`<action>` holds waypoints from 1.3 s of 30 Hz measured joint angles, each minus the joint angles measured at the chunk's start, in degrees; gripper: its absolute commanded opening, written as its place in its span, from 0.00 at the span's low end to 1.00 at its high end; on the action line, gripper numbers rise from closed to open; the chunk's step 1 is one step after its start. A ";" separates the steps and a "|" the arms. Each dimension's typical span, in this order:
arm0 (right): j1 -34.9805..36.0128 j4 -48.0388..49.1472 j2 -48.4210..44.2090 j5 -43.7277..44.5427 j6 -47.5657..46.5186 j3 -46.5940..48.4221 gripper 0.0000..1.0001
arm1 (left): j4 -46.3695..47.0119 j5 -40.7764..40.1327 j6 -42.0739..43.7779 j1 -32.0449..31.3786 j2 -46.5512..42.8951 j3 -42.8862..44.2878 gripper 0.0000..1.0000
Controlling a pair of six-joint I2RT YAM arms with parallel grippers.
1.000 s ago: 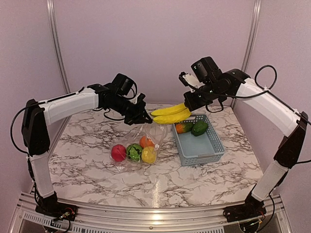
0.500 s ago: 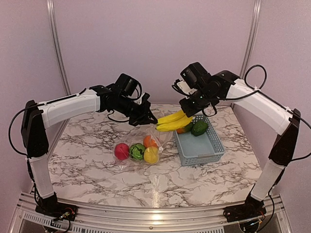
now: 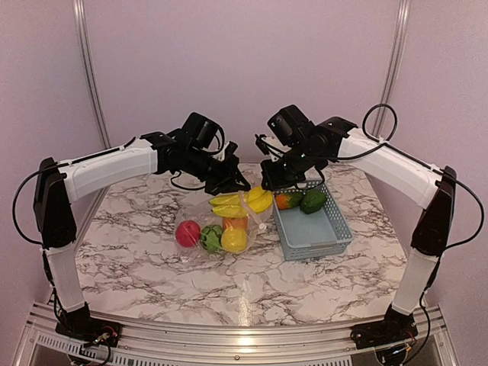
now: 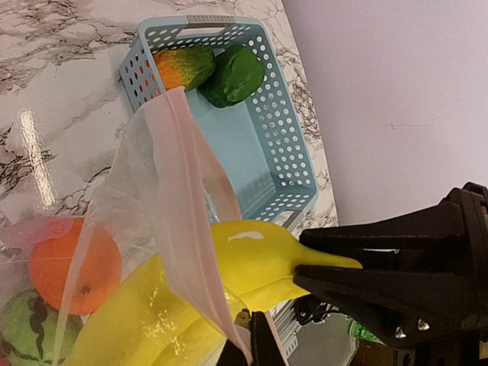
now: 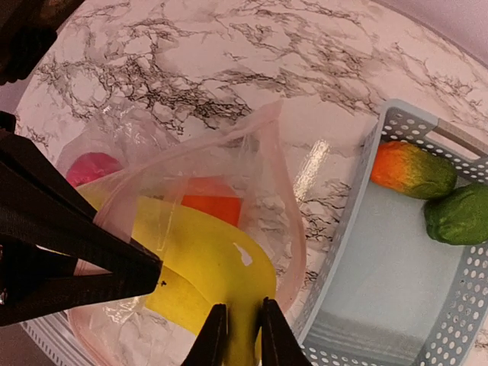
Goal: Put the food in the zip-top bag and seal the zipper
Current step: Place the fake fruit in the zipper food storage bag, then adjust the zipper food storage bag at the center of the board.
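The clear zip-top bag (image 3: pixel 221 229) lies on the marble table with its mouth lifted. My left gripper (image 3: pixel 238 185) is shut on the mouth edge by the pinkish zipper strip (image 4: pixel 194 221). My right gripper (image 5: pixel 238 320) is shut on the stem end of the yellow banana (image 5: pixel 206 259). The banana (image 3: pixel 240 204) sits mostly inside the bag's mouth. Inside the bag are a red apple (image 3: pixel 187 232), a striped green melon (image 3: pixel 210 238), a lemon (image 3: pixel 234 240) and an orange (image 4: pixel 76 267).
The grey-blue slotted basket (image 3: pixel 324 236) stands just right of the bag. It holds an orange-and-green fruit (image 3: pixel 288 200) and a green pepper (image 3: pixel 313 200) at its far end. The two grippers are close together above the bag's mouth.
My right gripper has moved left and down, carrying the banana from above the basket into the bag's mouth. My left gripper has kept hold of the bag's edge and shifted slightly right.
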 measured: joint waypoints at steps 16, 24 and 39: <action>-8.20 8.13 -3.54 -22.86 9.94 -7.26 0.57 | -1.05 -2.38 3.04 0.59 -2.67 -1.70 0.00; -16.52 13.57 -18.12 -20.59 11.85 -13.66 0.62 | 4.66 -15.76 4.90 3.98 -27.26 -13.40 0.00; -20.11 14.73 -18.14 -13.70 10.51 -22.25 0.62 | -11.61 -12.85 10.51 13.16 -14.40 -1.22 0.00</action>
